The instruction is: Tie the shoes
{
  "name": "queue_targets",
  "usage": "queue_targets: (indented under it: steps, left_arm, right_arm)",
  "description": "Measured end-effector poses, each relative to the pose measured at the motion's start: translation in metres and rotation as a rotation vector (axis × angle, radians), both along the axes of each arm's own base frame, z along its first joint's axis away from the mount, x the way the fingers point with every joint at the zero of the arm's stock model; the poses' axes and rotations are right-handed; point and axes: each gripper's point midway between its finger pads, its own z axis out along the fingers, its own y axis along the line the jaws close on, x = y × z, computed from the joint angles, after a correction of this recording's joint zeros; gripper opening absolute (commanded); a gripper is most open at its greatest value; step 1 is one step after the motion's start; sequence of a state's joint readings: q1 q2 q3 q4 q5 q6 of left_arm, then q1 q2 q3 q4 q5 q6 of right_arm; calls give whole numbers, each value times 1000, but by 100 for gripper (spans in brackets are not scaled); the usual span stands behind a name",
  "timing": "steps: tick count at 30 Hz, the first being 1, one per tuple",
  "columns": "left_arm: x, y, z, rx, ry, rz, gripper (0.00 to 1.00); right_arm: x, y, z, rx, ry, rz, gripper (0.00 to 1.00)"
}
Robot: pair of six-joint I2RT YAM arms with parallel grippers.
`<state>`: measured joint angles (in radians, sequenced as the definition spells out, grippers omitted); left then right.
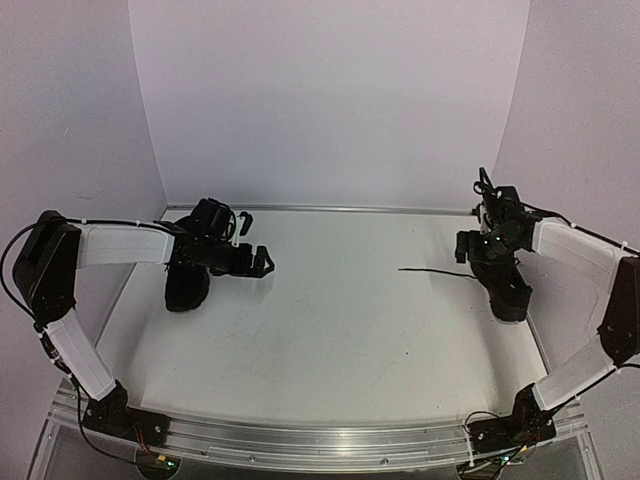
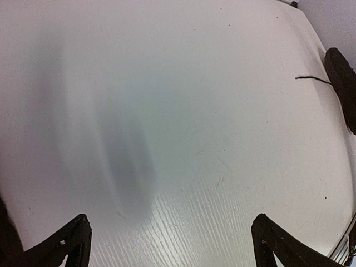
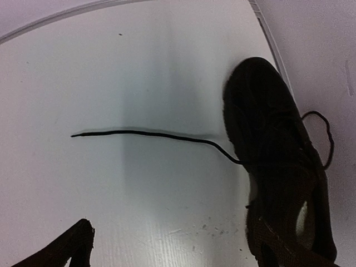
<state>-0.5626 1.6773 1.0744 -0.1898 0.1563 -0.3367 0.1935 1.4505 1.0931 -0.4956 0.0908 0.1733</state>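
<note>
One black shoe (image 1: 185,290) lies at the table's left side, partly under my left arm. The other shoe (image 1: 510,295) lies by the right wall, and one thin lace (image 1: 430,271) trails from it to the left across the table. My left gripper (image 1: 255,245) hovers just right of the left shoe, open and empty; in its wrist view the fingers (image 2: 78,239) frame bare table, with the far shoe (image 2: 342,83) at the right edge. My right gripper (image 1: 475,250) hangs over the right shoe (image 3: 278,156), open, its lace (image 3: 144,133) lying ahead of the jaws.
The white table (image 1: 330,320) is closed in by a back wall and side walls. A metal rail (image 1: 320,445) runs along the near edge by the arm bases. A small lace loop (image 3: 325,133) lies beside the right shoe, next to the right wall.
</note>
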Motion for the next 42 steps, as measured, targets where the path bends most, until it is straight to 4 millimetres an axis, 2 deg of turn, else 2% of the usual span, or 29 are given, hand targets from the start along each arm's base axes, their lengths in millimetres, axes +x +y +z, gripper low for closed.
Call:
queue_targets:
  steps: [3,7,11,21,27,31,35,36,39,42]
  left_arm:
    - [-3,-5,-1,-5,4,-16,100]
    - [-4,-12,4,-29,-8,-37,100]
    - [-4,-18,9,-57,-22,-55,100]
    - [-4,-27,16,-95,-40,-85,100]
    - [-4,-27,16,-92,-42,-88,100]
    - [-4,-27,16,-89,-46,-95,100]
    - [-4,-27,19,-86,-56,-103,100]
    - [-5,-27,20,-87,-59,-103,100]
    - [-4,-26,24,-89,-68,-101,100]
    - [-4,-24,26,-85,-73,-93,100]
  right_arm:
    - [-8,-25,-11,-24,41,-77,91]
    - [-30,-54,-40,-53,122,-174,92]
    - [-44,-70,-55,-99,172,-240,91]
    - [-32,-92,-58,-193,170,-306,87]
    - [-23,-95,-82,-205,222,-299,82]
    - [-20,-93,-95,-203,248,-284,56]
    - [-12,-86,-98,-163,253,-247,11]
    - [-9,-83,-97,-136,247,-241,5]
    - [2,-61,-91,-51,227,-168,0]
    - [8,-24,-83,-3,225,-60,0]
